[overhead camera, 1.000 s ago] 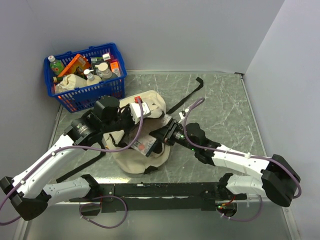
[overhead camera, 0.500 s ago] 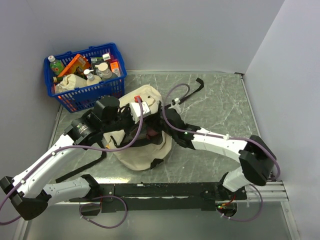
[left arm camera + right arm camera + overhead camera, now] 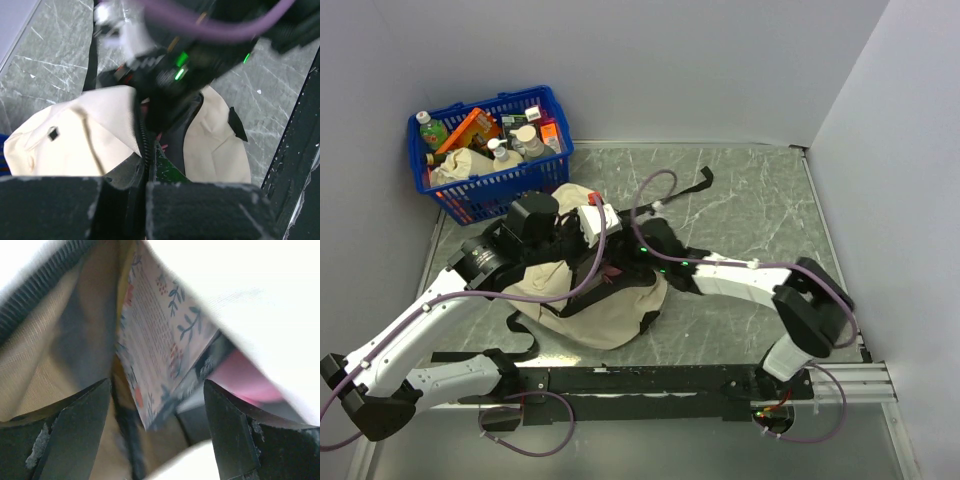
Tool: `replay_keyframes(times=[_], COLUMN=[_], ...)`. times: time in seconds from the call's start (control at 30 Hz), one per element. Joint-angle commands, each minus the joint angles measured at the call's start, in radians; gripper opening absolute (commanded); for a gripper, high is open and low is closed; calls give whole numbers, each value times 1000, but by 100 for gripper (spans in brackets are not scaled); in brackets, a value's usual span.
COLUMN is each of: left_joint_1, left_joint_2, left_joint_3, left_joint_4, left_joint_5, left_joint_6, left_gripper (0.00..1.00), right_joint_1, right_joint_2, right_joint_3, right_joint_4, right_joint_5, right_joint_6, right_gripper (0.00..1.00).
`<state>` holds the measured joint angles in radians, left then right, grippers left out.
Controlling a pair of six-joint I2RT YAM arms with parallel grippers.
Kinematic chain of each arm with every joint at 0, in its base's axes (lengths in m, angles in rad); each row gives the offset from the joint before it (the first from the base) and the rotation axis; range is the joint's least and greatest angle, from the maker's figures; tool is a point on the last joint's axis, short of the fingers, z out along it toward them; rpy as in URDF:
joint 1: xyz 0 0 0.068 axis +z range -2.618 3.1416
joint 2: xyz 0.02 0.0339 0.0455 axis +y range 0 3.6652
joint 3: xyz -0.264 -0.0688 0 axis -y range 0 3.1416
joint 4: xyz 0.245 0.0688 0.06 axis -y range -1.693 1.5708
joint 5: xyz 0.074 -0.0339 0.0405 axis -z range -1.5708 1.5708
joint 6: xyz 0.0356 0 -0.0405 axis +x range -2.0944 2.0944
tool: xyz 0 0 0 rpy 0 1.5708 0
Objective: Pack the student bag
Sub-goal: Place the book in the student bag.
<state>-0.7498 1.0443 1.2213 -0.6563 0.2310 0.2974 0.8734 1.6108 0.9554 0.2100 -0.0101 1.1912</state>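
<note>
I have the student bag (image 3: 600,320) lying on the bench (image 3: 760,200), left of the middle and in front of the two arm bases, with its mouth turned up and toward the right arm. It is a soft cream sack, slumped and creased. One black strap (image 3: 705,180) trails out over the bench toward the back wall.

My left end effector (image 3: 147,182) is pinched tight on the bag's zip edge (image 3: 141,135). In the left wrist view the zip teeth run straight down into the seam between the two closed fingers, with cream cloth spreading to either side.

My right arm reaches across from the right, and its end effector (image 3: 155,440) is buried in the bag's mouth; from above I cannot see its fingers. The right wrist view shows them standing wide apart, with nothing between them. Just past the fingers a book (image 3: 155,340) with a leaf-and-flower cover stands tilted inside the bag, clear of both fingers. To the book's right lies a soft pink item (image 3: 245,380), too blurred for me to name. The tan lining (image 3: 40,365) fills the left of that view.

A blue basket (image 3: 500,190) full of bottles and packets sits at the far left corner, just beyond the bag.
</note>
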Motion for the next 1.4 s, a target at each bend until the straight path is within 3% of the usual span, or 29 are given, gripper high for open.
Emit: replay_keyframes(times=[0.0, 0.27, 0.4, 0.53, 0.67, 0.8, 0.93, 1.13, 1.27, 1.37], left_joint_1=[-14, 35, 238, 248, 247, 247, 248, 250, 267, 277], left_joint_2=[-40, -9, 147, 239, 298, 284, 257, 214, 166, 132], left_joint_3=[14, -29, 151, 380, 530, 546, 566, 546, 474, 439], left_joint_4=[73, 150, 69, 99, 87, 145, 199, 202, 228, 227], left_joint_5=[22, -159, -67, -50, -73, -158, -274, -396, -470, -511], left_joint_6=[-12, -108, -170, -139, -152, -156, -133, -109, -93, -78], left_gripper=[1, 1, 1, 1, 1, 1, 1, 1, 1, 1], right_joint_1=[-70, -65, -1, 76, 185, 326, 481, 478, 426, 414], right_joint_2=[-233, -513, -727, -903, -931, -853, -630, -283, -76, 46], right_joint_3=[-203, -293, -435, -515, -506, -433, -316, -72, 153, 232], right_joint_4=[177, -92, -179, -202, -205, -283, -322, -235, -215, -101], right_joint_5=[-160, -119, -12, 33, 47, 148, 223, 191, 156, 141], right_joint_6=[-56, -241, -387, -539, -654, -764, -915, -1151, -1242, -1294], right_gripper=[81, 55, 55, 61, 66, 69, 73, 79, 76, 74])
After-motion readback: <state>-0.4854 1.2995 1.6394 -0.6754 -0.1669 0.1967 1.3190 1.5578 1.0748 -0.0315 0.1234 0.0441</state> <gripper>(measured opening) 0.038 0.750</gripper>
